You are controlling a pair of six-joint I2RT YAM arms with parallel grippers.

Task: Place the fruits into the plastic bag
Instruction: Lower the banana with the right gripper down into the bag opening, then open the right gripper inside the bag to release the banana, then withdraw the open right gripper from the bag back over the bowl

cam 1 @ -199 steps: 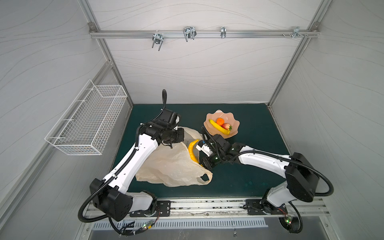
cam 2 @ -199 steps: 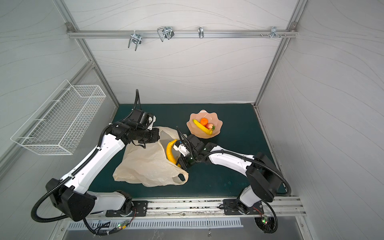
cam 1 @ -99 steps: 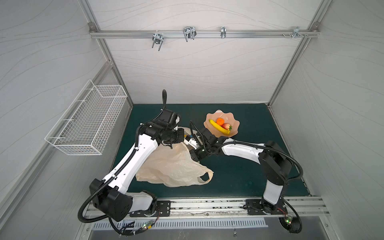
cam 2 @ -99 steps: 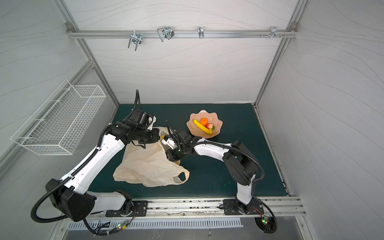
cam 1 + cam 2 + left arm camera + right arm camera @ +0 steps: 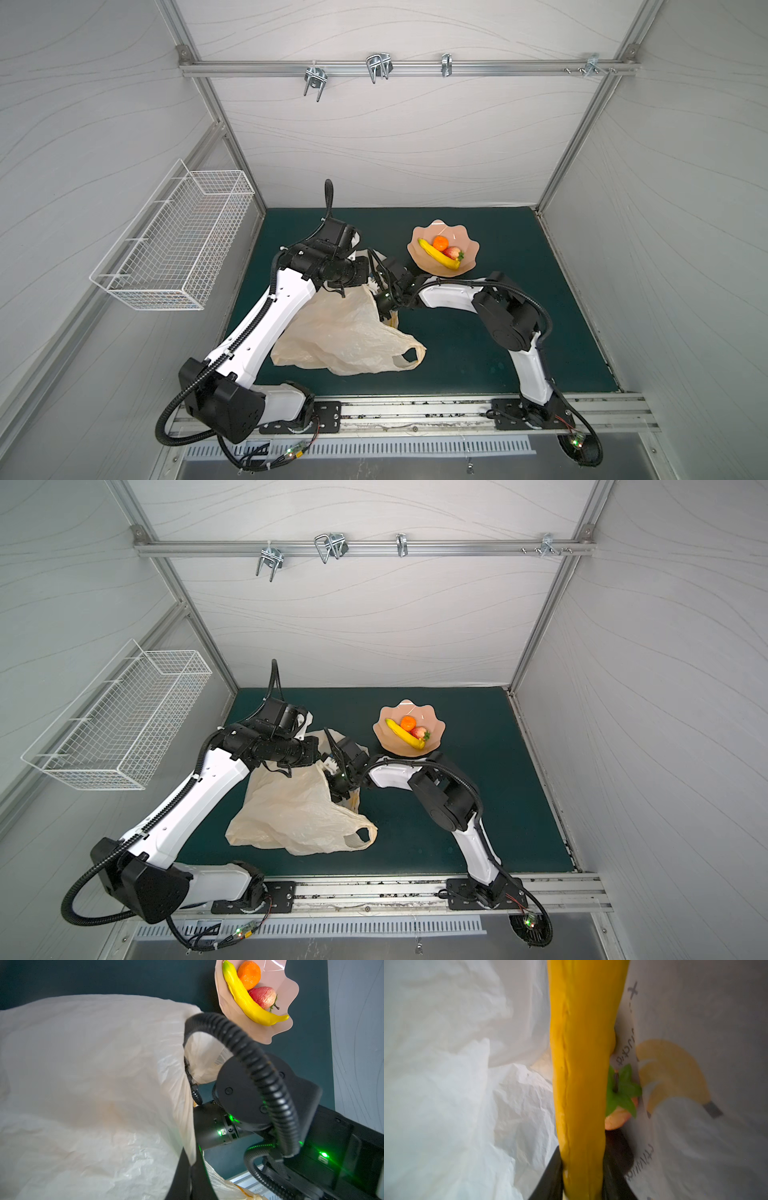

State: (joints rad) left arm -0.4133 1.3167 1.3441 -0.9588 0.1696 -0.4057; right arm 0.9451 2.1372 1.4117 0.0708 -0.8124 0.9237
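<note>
The cream plastic bag (image 5: pixel 345 332) (image 5: pixel 291 808) lies crumpled on the green mat. My left gripper (image 5: pixel 192 1159) (image 5: pixel 371 269) is shut on the rim of the bag's mouth and holds it up. My right gripper (image 5: pixel 582 1155) (image 5: pixel 384 307) reaches inside the bag, shut on a yellow banana (image 5: pixel 583 1064). Behind that banana, within the bag (image 5: pixel 446 1084), sits a green-topped reddish fruit (image 5: pixel 620 1105). The pink bowl (image 5: pixel 440 228) (image 5: pixel 409 707) (image 5: pixel 259 1032) holds a second banana (image 5: pixel 438 255) (image 5: pixel 245 999), an orange (image 5: pixel 440 242) (image 5: pixel 249 973) and a strawberry (image 5: pixel 453 252) (image 5: pixel 262 997).
A white wire basket (image 5: pixel 174 245) hangs on the left wall. Metal hooks (image 5: pixel 378 68) hang from the rail on the back wall. The right arm's elbow (image 5: pixel 507 316) stands over the mat, right of the bag. One bag handle loop (image 5: pixel 409 353) lies toward the front.
My right gripper has carried the banana from above the bag's mouth into the bag, and it no longer shows in the top views. The right elbow folded inward. The left arm has kept still.
</note>
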